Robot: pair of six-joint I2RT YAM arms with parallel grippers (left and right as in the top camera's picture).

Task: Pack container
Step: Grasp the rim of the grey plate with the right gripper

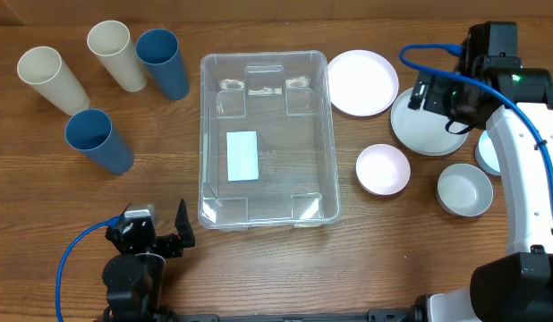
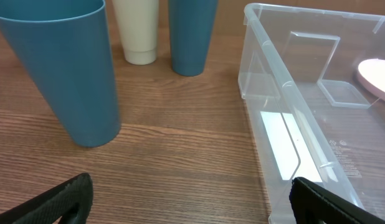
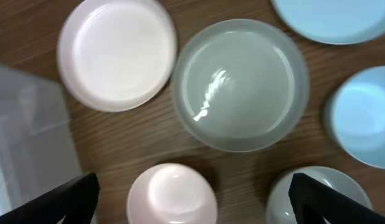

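Observation:
The container (image 1: 266, 134) is a large clear bin with a white label on its base, standing empty mid-table. In the left wrist view its near left wall (image 2: 286, 124) is on the right. My left gripper (image 1: 156, 225) sits low near the front edge, left of the bin's corner. It is open (image 2: 189, 208) over bare wood with nothing between its fingers. My right gripper (image 1: 435, 94) hovers open (image 3: 192, 202) above the dishes, over a grey-green plate (image 3: 240, 84). A pink bowl (image 3: 172, 194) lies between its fingers, far below and untouched.
Two cream cups (image 1: 51, 79) (image 1: 115, 54) and two blue cups (image 1: 162, 61) (image 1: 97, 139) stand left of the bin. On the right are a pink plate (image 1: 362, 82), the pink bowl (image 1: 383, 169), a grey bowl (image 1: 464, 190) and a light blue bowl (image 1: 487, 152). A light blue plate (image 3: 336, 18) lies beyond.

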